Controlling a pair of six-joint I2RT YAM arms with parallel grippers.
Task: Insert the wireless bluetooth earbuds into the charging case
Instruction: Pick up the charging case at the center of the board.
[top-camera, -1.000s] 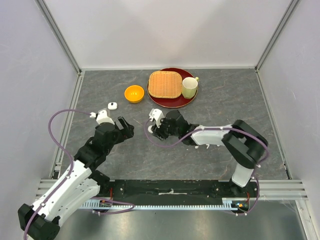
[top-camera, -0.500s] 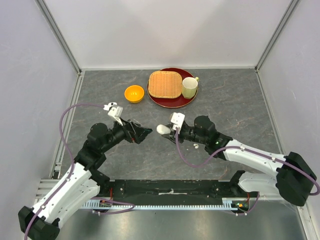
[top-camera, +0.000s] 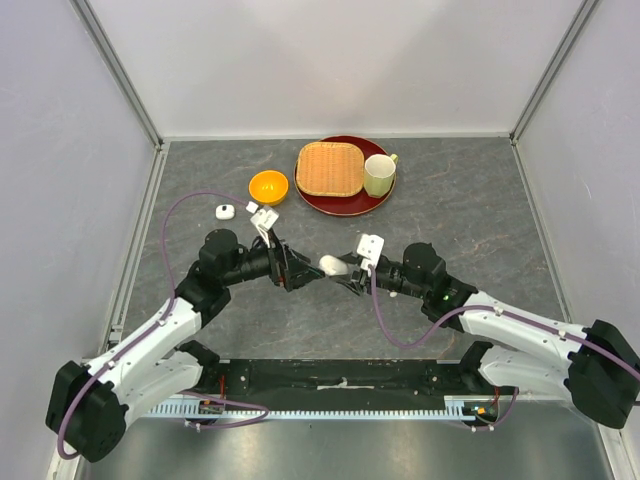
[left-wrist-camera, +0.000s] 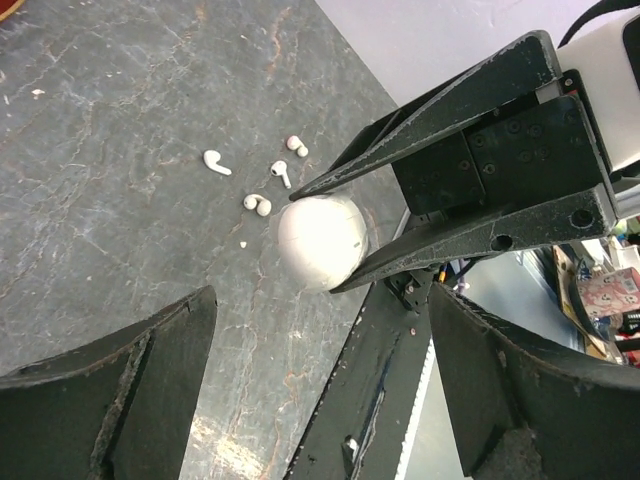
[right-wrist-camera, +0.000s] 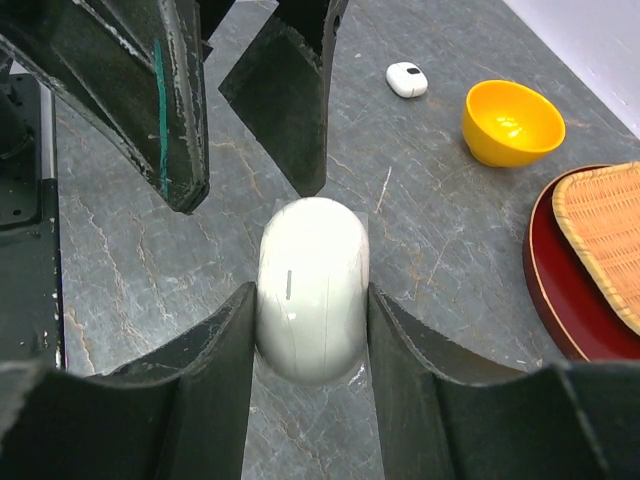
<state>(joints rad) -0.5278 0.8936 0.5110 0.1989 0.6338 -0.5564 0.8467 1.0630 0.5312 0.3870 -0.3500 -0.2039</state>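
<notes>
From above: the right gripper (top-camera: 342, 270) is over the middle of the tabletop (top-camera: 480, 220), jaws clamped on the white charging case (top-camera: 331, 264). The left gripper (top-camera: 303, 272) faces it, nose to nose, just beside the case. A second white case (top-camera: 225, 211) lies toward the left edge. By the far edge sits the orange bowl (top-camera: 268, 187), and the red plate (top-camera: 330, 207) carries a woven basket (top-camera: 331, 168) and a cup (top-camera: 378, 175).

Left wrist view: the left gripper (left-wrist-camera: 322, 300) has its jaws spread wide, gripping nothing. Ahead, the right gripper (left-wrist-camera: 320, 238) pinches the charging case (left-wrist-camera: 310, 255). Four earbuds (left-wrist-camera: 282, 172) lie loose on the tabletop beyond it, clustered together.

Right wrist view: the right gripper (right-wrist-camera: 312, 300) squeezes the charging case (right-wrist-camera: 312, 260) on both sides, its lid apparently closed. The left gripper (right-wrist-camera: 250, 195) gapes just above the case, not touching.
</notes>
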